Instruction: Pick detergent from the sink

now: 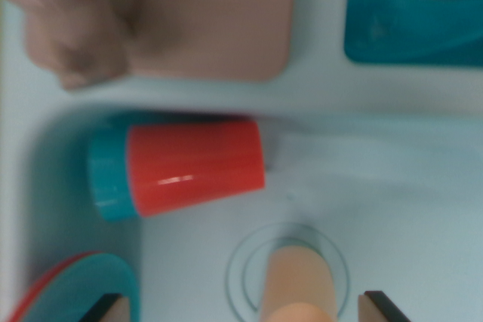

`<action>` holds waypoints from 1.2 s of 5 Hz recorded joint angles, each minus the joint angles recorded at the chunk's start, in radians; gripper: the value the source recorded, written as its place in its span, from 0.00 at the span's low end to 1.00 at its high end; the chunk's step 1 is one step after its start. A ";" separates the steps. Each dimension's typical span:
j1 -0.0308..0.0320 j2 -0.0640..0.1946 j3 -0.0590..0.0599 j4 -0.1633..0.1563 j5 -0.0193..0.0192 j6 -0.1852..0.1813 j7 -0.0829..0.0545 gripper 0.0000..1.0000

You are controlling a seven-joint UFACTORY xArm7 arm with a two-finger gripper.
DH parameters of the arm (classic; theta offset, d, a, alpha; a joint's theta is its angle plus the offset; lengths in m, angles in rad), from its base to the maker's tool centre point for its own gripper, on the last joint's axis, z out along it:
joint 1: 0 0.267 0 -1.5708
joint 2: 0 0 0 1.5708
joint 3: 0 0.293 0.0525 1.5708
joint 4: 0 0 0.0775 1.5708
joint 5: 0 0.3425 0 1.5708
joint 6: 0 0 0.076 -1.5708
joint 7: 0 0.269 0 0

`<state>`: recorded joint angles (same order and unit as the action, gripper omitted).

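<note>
A red cup nested in a teal cup is lying on its side in the white sink, teal cup toward the wrist view's left. My gripper is open at the bottom edge, and only its two fingertips show. Between them the detergent, a peach-coloured cylinder, stands over the round drain. The nested cups lie above and left of the gap between the fingertips, apart from them.
A teal and red plate sits in the sink's bottom left corner. On the counter above the sink are a pink board, a blurred pinkish lump and a teal container.
</note>
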<state>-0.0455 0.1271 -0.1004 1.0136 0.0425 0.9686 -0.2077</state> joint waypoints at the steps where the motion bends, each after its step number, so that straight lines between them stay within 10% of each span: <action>1: -0.0044 0.008 -0.005 -0.031 0.0011 -0.033 -0.015 0.00; 6: -0.0108 0.020 -0.012 -0.076 0.0028 -0.082 -0.036 0.00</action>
<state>-0.0563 0.1474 -0.1128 0.9378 0.0453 0.8870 -0.2439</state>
